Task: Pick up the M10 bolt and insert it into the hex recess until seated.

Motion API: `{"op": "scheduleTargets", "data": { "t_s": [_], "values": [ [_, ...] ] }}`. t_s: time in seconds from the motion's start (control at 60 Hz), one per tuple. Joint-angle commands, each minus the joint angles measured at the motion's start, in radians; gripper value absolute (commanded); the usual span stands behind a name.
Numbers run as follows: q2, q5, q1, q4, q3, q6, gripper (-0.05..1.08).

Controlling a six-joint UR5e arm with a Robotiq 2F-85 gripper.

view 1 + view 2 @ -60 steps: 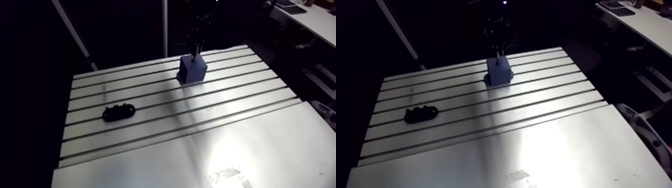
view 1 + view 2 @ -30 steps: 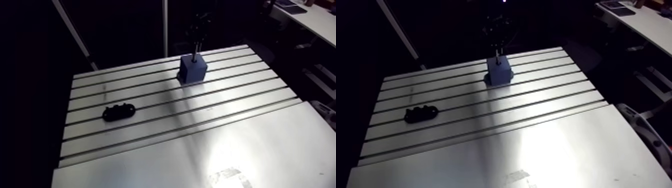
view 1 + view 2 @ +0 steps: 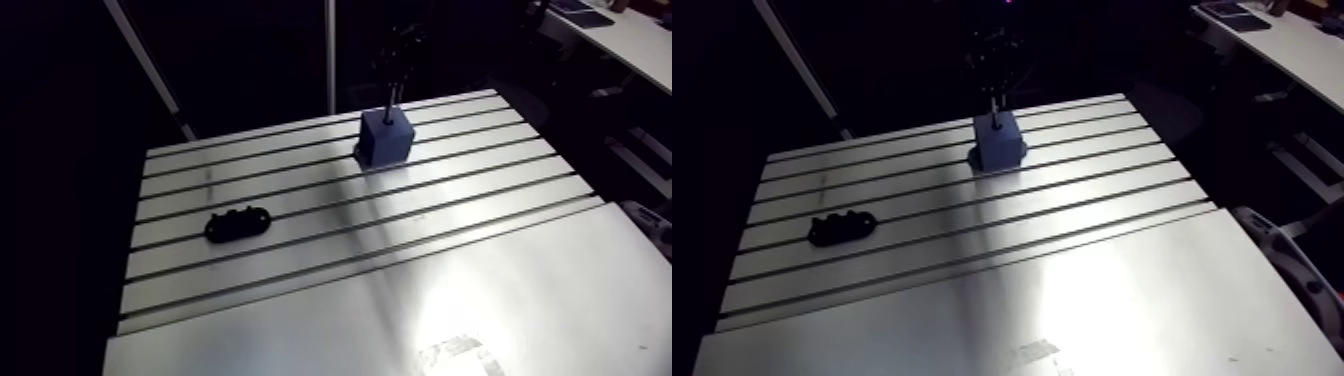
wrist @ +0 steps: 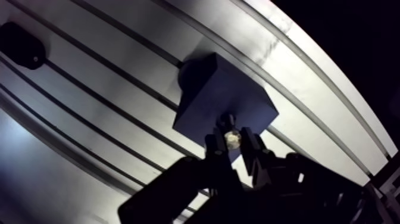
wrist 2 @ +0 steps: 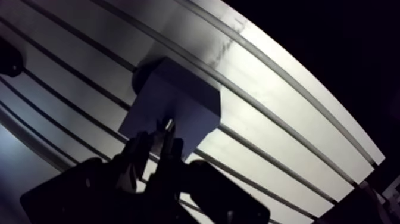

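Risen slightly, hand point(image 4: 233, 140) grips M10 bolt point(image 3: 389, 103) (upright), tip at blue block point(image 4: 223, 98).

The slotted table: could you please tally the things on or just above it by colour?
Blue rectangular block: 1
Black oblong part: 1
Silvery metal bolt, in the gripper: 1
Total: 3

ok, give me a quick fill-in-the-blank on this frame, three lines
1. The bolt is gripped between the ____.
2. Under it sits a ____ block.
3. The black part lies on the ____, apart from the block.

Missing: jaws; blue; table.
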Motion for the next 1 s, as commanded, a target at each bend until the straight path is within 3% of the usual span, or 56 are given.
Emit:
{"op": "scheduleTargets", "data": {
  "t_s": [0.017, 1.0],
  "values": [
    [0.001, 0.002, -0.001, 0.001, 0.002, -0.001, 1.03],
    [0.014, 0.001, -0.003, 0.001, 0.01, -0.003, 1.03]
  ]
}}
